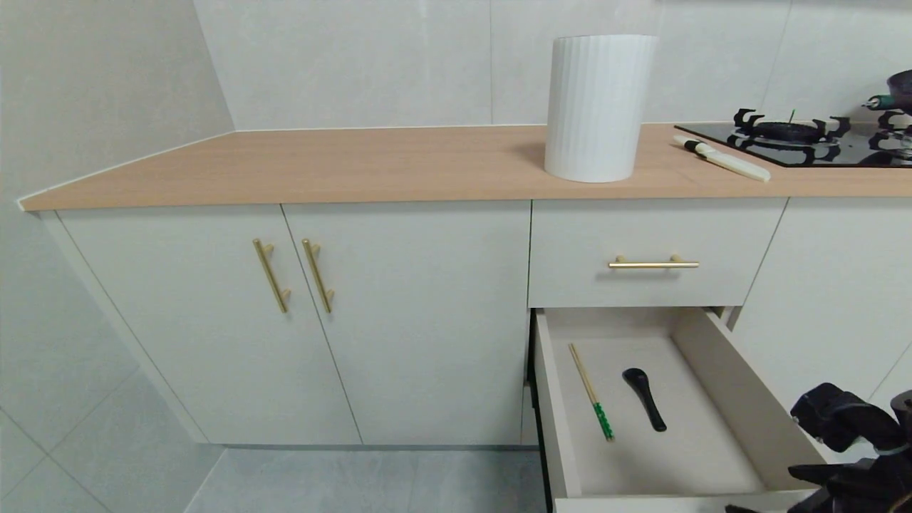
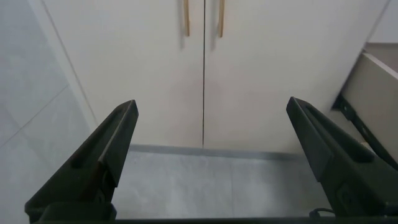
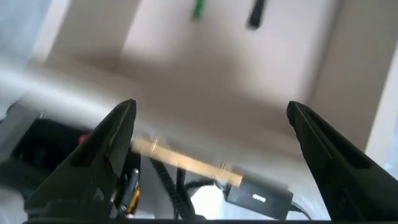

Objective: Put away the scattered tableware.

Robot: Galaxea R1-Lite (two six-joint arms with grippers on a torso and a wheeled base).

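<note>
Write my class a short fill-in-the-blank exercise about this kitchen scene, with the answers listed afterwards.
1. The black spoon and the chopsticks lie inside the open ____.
2. The white ribbed container stands on the wooden ____.
3. The chopsticks' painted ends are coloured ____.
4. The jaws of the left gripper stand ____.
Missing words: drawer; countertop; green; open.

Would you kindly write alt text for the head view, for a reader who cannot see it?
An open lower drawer holds chopsticks and a black spoon, below a closed drawer. On the wooden counter above are a white ribbed canister and a white knife lying beside a stove.
</note>
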